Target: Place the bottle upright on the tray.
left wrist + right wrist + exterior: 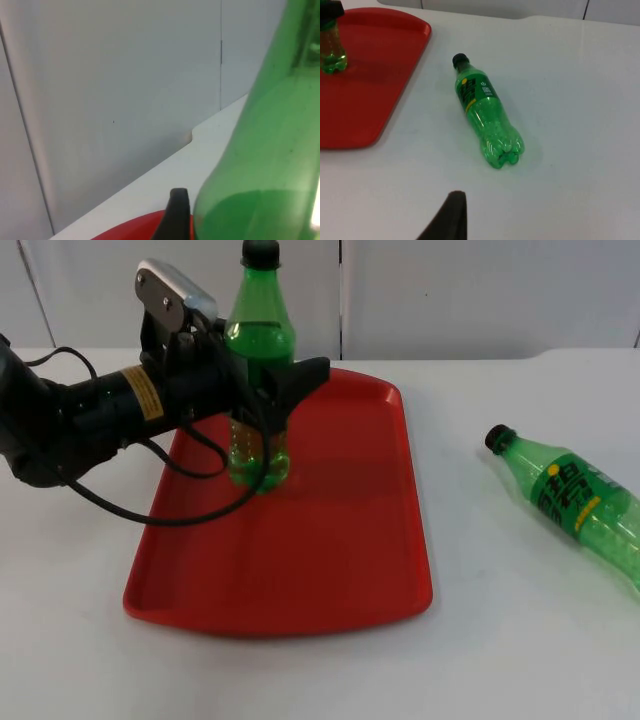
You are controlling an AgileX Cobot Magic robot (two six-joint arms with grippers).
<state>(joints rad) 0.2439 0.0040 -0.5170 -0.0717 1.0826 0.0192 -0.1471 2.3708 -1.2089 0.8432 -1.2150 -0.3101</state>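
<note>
Left pincer (268,400): closed around the upright bottle (259,360) standing on the red tray (340,540).
Second bottle (575,500): lying on the white worktop (500,640), right of the tray.

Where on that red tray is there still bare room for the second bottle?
The tray's near half and right side are bare. Its far left part is crowded: the left gripper grips the upright bottle there. The lying bottle rests on the table to the tray's right.

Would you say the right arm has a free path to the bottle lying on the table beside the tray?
Probably yes. The lying bottle rests alone on the white table, apart from the red tray, with nothing between it and the right arm's fingertip. The left gripper is busy at the upright bottle on the tray.
</note>
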